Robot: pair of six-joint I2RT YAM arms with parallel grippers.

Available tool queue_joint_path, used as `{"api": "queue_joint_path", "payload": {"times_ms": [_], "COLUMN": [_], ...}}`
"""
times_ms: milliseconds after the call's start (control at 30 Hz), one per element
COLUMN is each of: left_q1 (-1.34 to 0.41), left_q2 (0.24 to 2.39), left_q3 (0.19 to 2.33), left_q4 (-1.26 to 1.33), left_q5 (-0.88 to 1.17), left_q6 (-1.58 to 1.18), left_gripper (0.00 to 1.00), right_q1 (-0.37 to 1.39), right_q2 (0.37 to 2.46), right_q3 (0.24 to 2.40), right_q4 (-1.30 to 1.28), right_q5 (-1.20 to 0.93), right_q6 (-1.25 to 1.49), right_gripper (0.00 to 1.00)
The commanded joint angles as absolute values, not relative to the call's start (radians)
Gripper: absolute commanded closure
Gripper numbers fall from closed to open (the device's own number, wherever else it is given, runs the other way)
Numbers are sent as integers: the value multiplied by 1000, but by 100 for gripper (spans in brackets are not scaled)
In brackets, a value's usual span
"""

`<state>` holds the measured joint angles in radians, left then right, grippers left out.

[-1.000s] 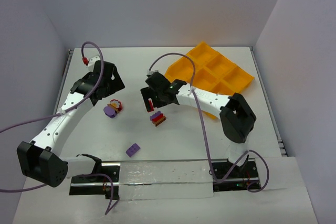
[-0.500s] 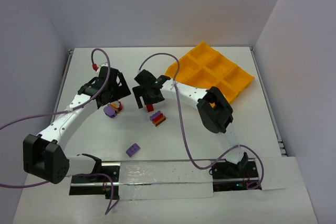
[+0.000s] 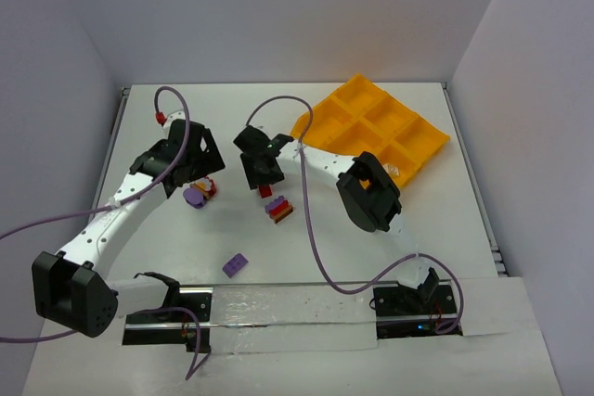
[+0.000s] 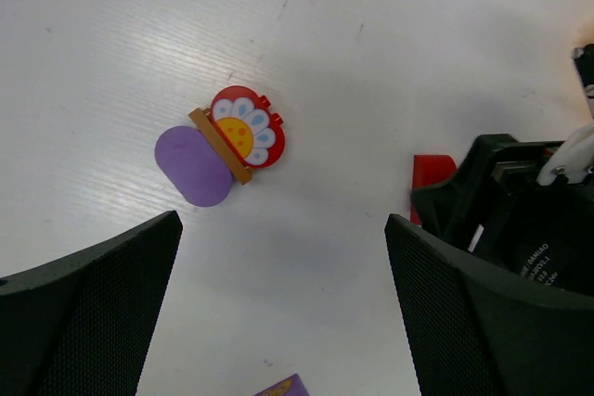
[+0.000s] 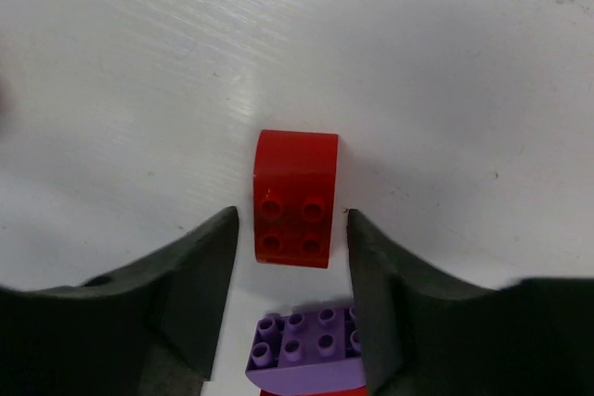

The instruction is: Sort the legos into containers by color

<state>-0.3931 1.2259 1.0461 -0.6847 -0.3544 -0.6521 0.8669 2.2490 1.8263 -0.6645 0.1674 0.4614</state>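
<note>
On the counter a red brick is straddled, not yet pinched, by the half-open right gripper, whereby the near purple stack may be clipped.

Your top view looks down from high behind the near edge, taking in the whole white tabletop. Both wrist views stare down, close. They share the small red studded plastic brick: centre-frame right wrist, right-middle left wrist.
</note>
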Motion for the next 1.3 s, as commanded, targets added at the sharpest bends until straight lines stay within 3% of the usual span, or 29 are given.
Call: {"api": "queue_joint_path", "payload": {"times_ms": [0,100,167,400,833,1033,1267], "left_q1": [-399,-399,-399,-399,-397,-396,-396], "left_q2": [1188,1182,1191,1215,1204,1223,1239], "left_q3": [1090,1095,1104,1152,1129,1167,1195], "left_q4": [-721,-714,-713,-732,-713,-713,-726], "left_q5": [-415,-408,-408,-423,-401,-372,-359], "left_q6": [-634,-631,-626,-615,-628,-619,-624], "left_gripper": [1,1,1,1,1,1,1], "right_q1": [869,870,868,840,539,396,352], "right_q2": [2234,2211,2186,2064,1731,1683,1723], "right_q3": [1795,1799,1831,1910,1515,1445,1457], "right_q4": [-660,-658,-664,-676,-569,-586,-589], "right_q5": [207,214,212,277,299,279,284], "right_q6": [499,503,498,466,517,506,478], "right_gripper": [57,75,81,81,78,76,74]}}
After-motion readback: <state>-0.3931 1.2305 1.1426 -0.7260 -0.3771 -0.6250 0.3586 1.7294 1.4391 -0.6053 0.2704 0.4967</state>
